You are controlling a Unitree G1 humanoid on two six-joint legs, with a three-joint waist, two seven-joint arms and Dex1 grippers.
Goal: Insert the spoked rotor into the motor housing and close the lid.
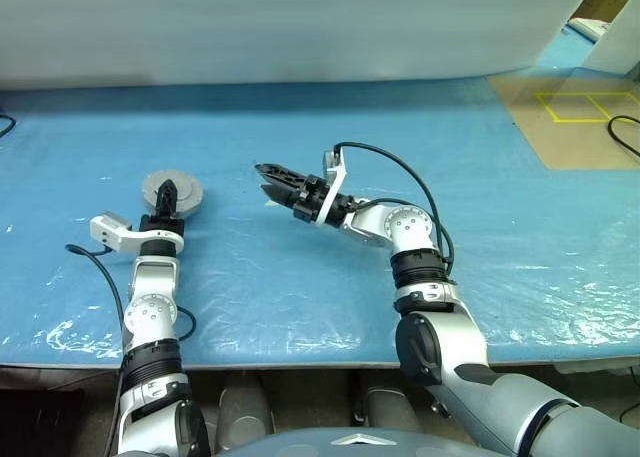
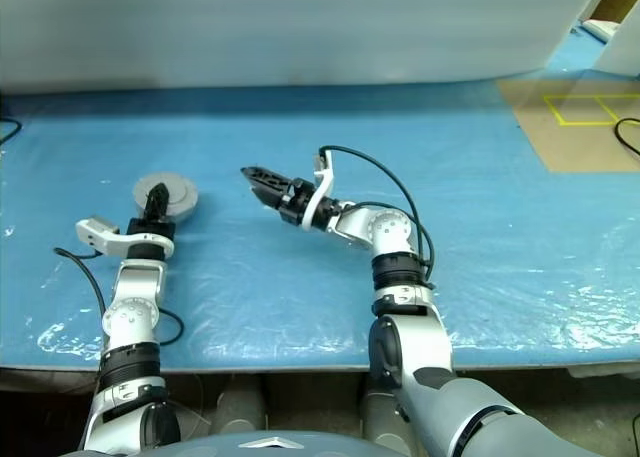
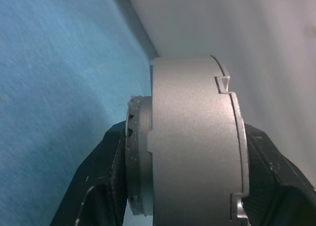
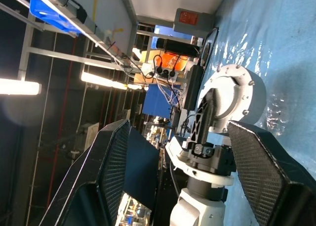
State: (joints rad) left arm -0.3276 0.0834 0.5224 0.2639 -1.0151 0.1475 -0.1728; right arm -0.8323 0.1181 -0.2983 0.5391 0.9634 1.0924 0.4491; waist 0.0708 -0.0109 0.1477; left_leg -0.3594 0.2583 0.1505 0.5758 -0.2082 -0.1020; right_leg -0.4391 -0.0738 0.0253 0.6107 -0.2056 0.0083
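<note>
Blue plastic sheeting (image 1: 300, 277) covers the whole work surface, wrinkled and glossy along its near edge, with a pale wall rising behind its far side. On the left of the scene, the left gripper (image 1: 168, 199) reaches forward with its two black fingers clamped on the motor housing (image 1: 172, 191), a round grey metal shell held just above or on the sheeting; from the head cameras it cannot be told whether the shell touches the surface. The left wrist view looks along those fingers (image 3: 98, 186) and shows them pressing on opposite sides of the housing, whose smooth grey wall carries small notches along one rim and a toothed ring on the narrower end. Near the middle of the scene, well apart from the housing and to its right, the right gripper (image 1: 272, 178) points toward the left with its jaws standing apart and nothing between them. The right wrist view looks across at the left arm and the grey housing in its grasp. At the far right, a brown panel (image 1: 580, 117) marked with yellow tape squares lies beside the sheeting, with a black cable (image 1: 625, 137) curling at its edge.
</note>
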